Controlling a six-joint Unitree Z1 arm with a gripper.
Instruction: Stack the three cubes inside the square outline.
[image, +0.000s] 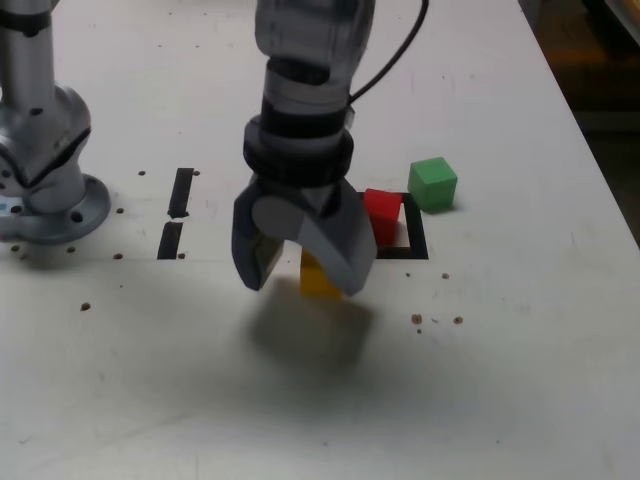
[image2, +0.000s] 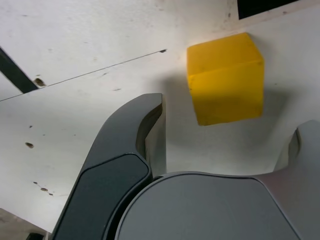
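- My gripper (image: 302, 290)'s wide open and empty, hanging over the near-left side of the square outline (image: 418, 230), exterior view
- yellow cube (image: 318, 284): just outside that outline, near-left
- red cube (image: 382, 217): inside it, partly hidden
- green cube (image: 433, 185): just outside, far right

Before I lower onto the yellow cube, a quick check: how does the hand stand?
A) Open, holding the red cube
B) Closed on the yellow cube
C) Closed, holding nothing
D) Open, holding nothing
D: the hand's jaws stand apart, with the yellow cube on the table, touched by neither.
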